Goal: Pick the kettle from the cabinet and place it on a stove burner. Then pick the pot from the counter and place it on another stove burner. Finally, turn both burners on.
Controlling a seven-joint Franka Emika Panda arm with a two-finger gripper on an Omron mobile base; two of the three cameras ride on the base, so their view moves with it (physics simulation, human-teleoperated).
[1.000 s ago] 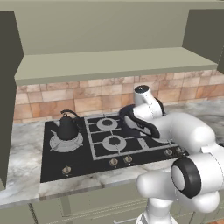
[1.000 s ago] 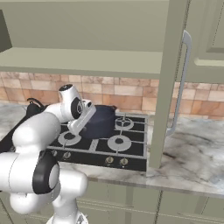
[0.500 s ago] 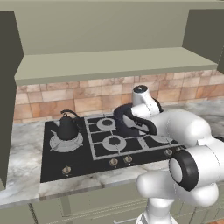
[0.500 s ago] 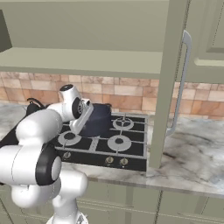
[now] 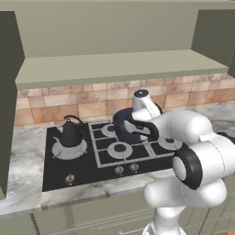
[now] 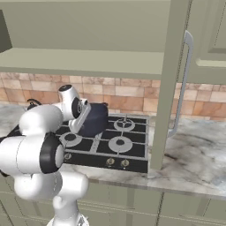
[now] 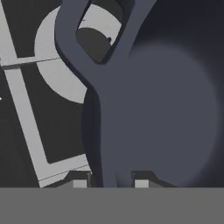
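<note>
The small dark kettle (image 5: 71, 133) stands on the wide silvery stove burner (image 5: 68, 150) at the left of the black cooktop. The navy pot (image 5: 129, 126) hangs just over the rear middle of the cooktop, and my gripper (image 7: 109, 182) is shut on its rim. From the right base view the pot (image 6: 95, 119) sits beside my hand, with the kettle (image 6: 32, 105) peeking out behind the arm. In the hand view a smaller burner (image 7: 89, 37) with grey grate bars lies below the pot (image 7: 170, 118).
The olive cabinet's open door (image 6: 170, 88) with its long bar handle (image 6: 183, 84) stands at the cooktop's right edge. The open cabinet shelf (image 5: 114, 66) hangs above the stove. Knobs (image 5: 119, 170) line the cooktop's front. Marbled counter (image 6: 194, 159) flanks both sides.
My arm has carried the pot leftward over the cooktop, toward its middle. The kettle has stayed on its burner and the gripper has stayed shut.
</note>
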